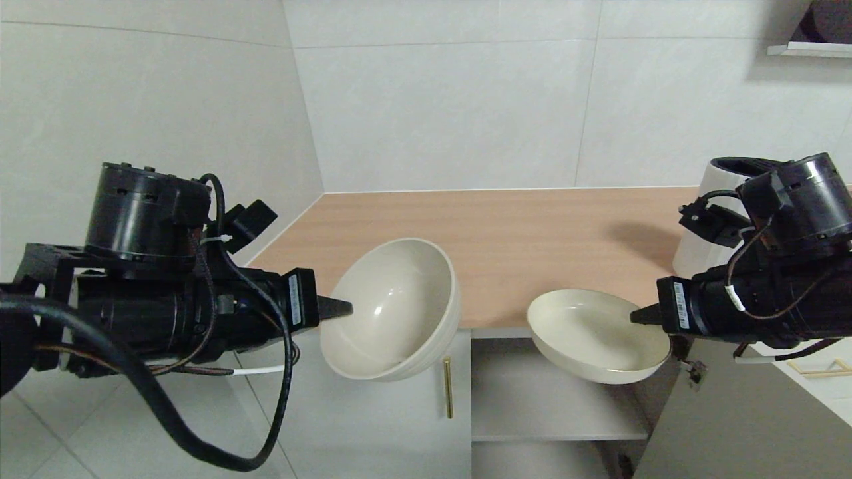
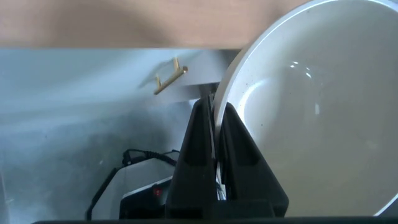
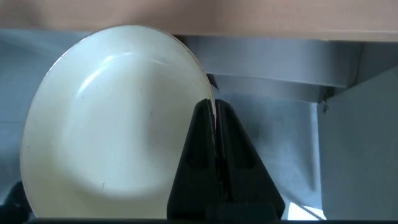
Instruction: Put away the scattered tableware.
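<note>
From above and behind, the head camera faces forward and down over the left pincer [image 1: 336, 307] and right pincer [image 1: 640, 314]. Each wrist camera sits tight behind its own pincer, sharing the desk [image 1: 506, 219] edge and cabinet [image 1: 552, 392] beyond it.

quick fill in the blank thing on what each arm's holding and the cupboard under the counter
1. The left gripper is shut on the ____ of the deep bowl.
2. The right gripper is shut on a plate far ____ deep than that bowl.
3. The cupboard under the wooden counter stands ____.
Missing: rim; less; open.
</note>
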`<state>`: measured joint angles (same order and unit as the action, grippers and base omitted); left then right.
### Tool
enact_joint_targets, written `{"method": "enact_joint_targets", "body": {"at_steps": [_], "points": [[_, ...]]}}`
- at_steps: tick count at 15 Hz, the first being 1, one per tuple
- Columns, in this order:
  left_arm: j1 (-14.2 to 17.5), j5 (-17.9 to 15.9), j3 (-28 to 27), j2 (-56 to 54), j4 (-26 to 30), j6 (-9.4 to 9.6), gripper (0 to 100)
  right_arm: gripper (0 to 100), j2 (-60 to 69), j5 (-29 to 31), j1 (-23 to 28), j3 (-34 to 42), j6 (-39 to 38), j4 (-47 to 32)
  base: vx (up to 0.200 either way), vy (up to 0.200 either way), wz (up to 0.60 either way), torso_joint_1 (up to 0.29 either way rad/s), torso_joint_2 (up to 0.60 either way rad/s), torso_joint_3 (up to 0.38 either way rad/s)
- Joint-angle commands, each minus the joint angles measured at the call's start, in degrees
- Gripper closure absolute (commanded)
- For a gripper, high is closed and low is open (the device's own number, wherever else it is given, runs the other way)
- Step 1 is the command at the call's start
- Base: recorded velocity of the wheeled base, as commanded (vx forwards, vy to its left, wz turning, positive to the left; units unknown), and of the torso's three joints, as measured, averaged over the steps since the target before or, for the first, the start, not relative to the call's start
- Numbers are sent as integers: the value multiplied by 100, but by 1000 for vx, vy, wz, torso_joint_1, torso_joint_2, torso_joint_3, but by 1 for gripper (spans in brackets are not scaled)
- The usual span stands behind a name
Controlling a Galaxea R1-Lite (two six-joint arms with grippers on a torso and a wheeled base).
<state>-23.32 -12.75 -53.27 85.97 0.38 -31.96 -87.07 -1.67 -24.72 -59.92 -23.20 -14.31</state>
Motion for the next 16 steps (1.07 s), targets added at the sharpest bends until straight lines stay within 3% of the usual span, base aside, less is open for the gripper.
{"method": "enact_joint_targets", "body": {"at_steps": [1, 3, 8, 13, 16], "points": [[-15, -8, 63, -54, -3, -20, 100, 100, 111, 9, 3, 129, 17, 7, -200, 0, 0, -2, 2, 2], [-15, -8, 63, -45, -3, 6, 100, 100, 41, 18, 3, 147, 87, 7, -200, 0, 0, 10, 2, 5], [-15, 1, 63, 131, -3, 15, 100, 100, -293, 97, 3, 156, 131, 43, 0, 0, 0, 0, 0, 0], [-15, 1, 63, 183, -3, 15, 100, 100, -522, 387, 3, 463, 131, 798, 0, 0, 0, 0, 0, 0], [-15, 1, 63, 254, -3, 15, 100, 100, -619, 404, 11, 481, 131, 869, 0, 0, 0, 0, 0, 0]]}}
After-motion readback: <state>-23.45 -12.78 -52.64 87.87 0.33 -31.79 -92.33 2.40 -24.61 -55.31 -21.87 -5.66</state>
